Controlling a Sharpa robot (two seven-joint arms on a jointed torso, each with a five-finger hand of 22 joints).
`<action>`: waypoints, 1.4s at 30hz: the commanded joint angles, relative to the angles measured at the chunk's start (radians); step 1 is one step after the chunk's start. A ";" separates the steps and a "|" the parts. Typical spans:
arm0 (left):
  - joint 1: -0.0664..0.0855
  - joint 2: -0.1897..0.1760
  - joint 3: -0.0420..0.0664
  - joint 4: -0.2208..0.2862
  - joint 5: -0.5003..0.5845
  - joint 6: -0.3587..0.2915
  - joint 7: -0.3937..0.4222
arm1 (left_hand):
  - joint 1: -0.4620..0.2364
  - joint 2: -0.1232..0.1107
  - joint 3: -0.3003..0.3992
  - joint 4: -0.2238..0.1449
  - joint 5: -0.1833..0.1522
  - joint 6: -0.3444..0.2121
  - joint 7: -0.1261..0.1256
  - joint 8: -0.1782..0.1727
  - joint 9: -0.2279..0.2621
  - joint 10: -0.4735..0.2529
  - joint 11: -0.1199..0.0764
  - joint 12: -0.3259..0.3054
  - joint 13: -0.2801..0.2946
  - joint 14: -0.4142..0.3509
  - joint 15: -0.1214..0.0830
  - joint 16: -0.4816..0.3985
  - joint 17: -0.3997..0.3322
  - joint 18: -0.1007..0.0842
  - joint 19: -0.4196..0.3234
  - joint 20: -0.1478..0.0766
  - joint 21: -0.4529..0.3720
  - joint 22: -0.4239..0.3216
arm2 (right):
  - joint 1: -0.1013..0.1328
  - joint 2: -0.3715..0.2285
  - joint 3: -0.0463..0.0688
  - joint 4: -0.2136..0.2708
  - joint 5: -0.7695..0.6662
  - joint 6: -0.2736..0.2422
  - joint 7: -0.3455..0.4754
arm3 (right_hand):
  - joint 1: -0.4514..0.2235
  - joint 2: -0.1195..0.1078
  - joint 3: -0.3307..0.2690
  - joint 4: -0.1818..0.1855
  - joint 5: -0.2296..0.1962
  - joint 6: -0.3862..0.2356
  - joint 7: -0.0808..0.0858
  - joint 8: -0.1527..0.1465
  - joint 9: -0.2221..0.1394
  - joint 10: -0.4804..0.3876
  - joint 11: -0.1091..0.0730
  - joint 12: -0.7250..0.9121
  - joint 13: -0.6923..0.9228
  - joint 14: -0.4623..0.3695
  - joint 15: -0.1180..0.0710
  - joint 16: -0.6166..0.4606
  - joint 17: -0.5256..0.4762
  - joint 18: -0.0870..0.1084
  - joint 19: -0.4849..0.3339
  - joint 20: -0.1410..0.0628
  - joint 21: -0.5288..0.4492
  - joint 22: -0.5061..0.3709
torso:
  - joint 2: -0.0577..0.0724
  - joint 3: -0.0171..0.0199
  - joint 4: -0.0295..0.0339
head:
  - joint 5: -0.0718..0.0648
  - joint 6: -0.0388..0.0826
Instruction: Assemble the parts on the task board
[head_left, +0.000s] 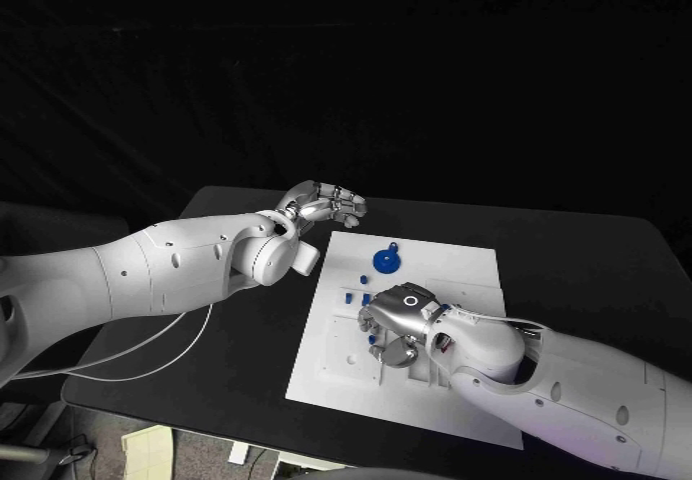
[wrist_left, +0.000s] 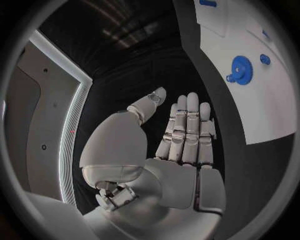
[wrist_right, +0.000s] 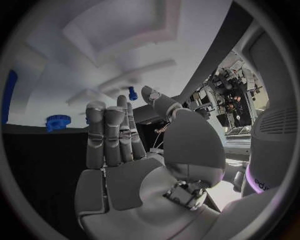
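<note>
Two empty hands: left hand parked open off the task board at upper centre, right hand spread above small blue parts, probably having just let go of one.

We see a black surface with rounded corners, set against a dark backdrop on the far side. Near left, white cables droop towards the floor, where pale boxes lie.
</note>
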 joint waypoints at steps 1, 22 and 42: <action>0.002 0.001 0.001 0.001 0.006 0.014 0.005 | -0.003 0.000 -0.004 0.004 0.001 -0.008 -0.001 -0.001 -0.001 -0.006 0.000 -0.007 -0.001 0.004 0.006 -0.005 0.001 0.003 -0.001 0.008 -0.005 0.001 | -0.001 -0.011 0.000 0.011 0.006 -0.056 -0.002 | 0.001 -0.012 -0.004 0.002 -0.007 -0.006 0.000 -0.006 -0.001 -0.006 0.000 -0.004 0.000 0.001 0.010 -0.005 0.001 0.085 -0.005 -0.001 -0.002 0.014 | 0.000 0.0001 0.0003 | -0.002 0.003; 0.002 -0.002 0.000 -0.010 0.006 0.002 0.027 | -0.001 0.001 -0.003 0.004 0.002 -0.006 -0.001 0.001 -0.001 -0.004 -0.001 -0.005 -0.001 0.007 0.005 -0.007 0.006 0.003 0.000 0.008 -0.006 0.002 | 0.034 -0.251 0.126 0.170 0.253 -0.048 0.062 | 0.018 -0.018 -0.034 0.011 0.027 -0.036 0.011 -0.014 -0.007 -0.014 0.001 -0.004 0.005 0.019 0.010 0.010 0.014 0.085 0.013 -0.006 0.015 0.017 | 0.001 0.0021 -0.0008 | -0.055 0.043; 0.002 0.002 0.000 -0.016 0.010 0.008 0.025 | -0.001 0.001 -0.004 0.005 0.002 -0.006 -0.001 0.001 -0.001 -0.003 -0.001 -0.004 0.000 0.009 0.005 -0.009 0.009 0.004 0.002 0.008 -0.006 0.003 | 0.043 -0.281 0.119 0.062 0.191 0.072 0.049 | 0.028 -0.019 -0.088 0.000 0.030 -0.078 0.023 -0.024 -0.015 -0.122 0.032 -0.007 -0.034 0.023 0.040 0.024 0.022 0.085 0.034 -0.015 0.006 0.002 | 0.001 0.0006 0.0010 | -0.059 0.045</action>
